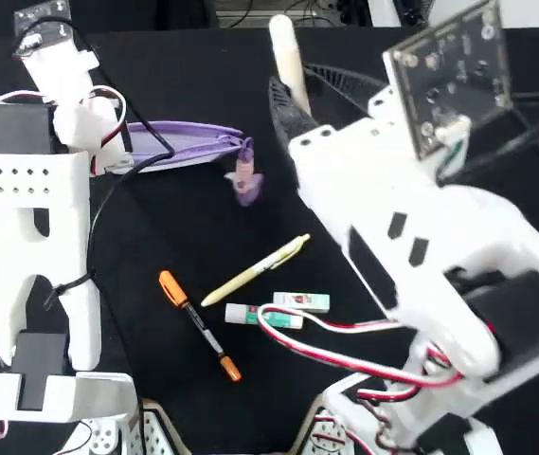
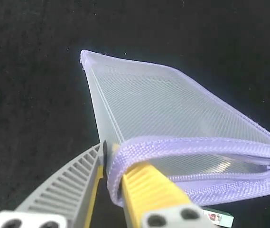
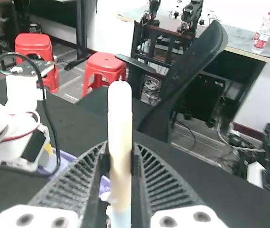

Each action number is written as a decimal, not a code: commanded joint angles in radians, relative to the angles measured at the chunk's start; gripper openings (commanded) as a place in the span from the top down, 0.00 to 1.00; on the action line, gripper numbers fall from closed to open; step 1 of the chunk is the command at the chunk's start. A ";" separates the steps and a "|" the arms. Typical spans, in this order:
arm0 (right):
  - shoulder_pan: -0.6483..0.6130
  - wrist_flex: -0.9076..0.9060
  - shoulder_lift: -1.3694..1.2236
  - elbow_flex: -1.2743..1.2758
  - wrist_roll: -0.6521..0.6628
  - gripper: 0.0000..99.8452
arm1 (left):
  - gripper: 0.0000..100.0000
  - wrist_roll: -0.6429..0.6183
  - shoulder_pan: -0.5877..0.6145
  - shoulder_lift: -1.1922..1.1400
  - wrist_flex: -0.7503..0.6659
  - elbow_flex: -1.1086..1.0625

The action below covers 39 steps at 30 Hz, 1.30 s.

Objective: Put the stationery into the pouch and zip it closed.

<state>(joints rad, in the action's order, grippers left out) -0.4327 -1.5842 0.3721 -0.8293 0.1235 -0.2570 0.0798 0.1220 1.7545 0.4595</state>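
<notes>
The clear pouch (image 1: 186, 144) with purple zip trim is held up at the back left of the black table, its zip pull (image 1: 245, 176) hanging off the right end. My left gripper (image 2: 111, 164) is shut on the pouch (image 2: 172, 109) at one end of its zip band. Raised over the back middle of the table, my right gripper (image 3: 120, 164) is shut on a cream pen (image 3: 120, 128), which stands upright in the high view (image 1: 286, 52). On the table lie a yellow pen (image 1: 255, 270), an orange marker (image 1: 199, 327), a small glue stick and a small eraser (image 1: 302, 301) (image 1: 264, 317).
The right arm's white body (image 1: 421, 246) and its red and white wires overhang the right half of the table. Bare black table lies between the pouch and the loose stationery. Red stools and desks stand in the room behind.
</notes>
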 commanded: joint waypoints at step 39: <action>-0.238 2.394 0.340 1.956 0.107 0.99 | 0.97 -0.046 0.041 0.035 -0.103 -0.101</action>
<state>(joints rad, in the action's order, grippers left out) -0.6767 0.6974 0.8140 1.1116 0.1619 -0.2908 0.1074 0.1250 1.6686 0.3184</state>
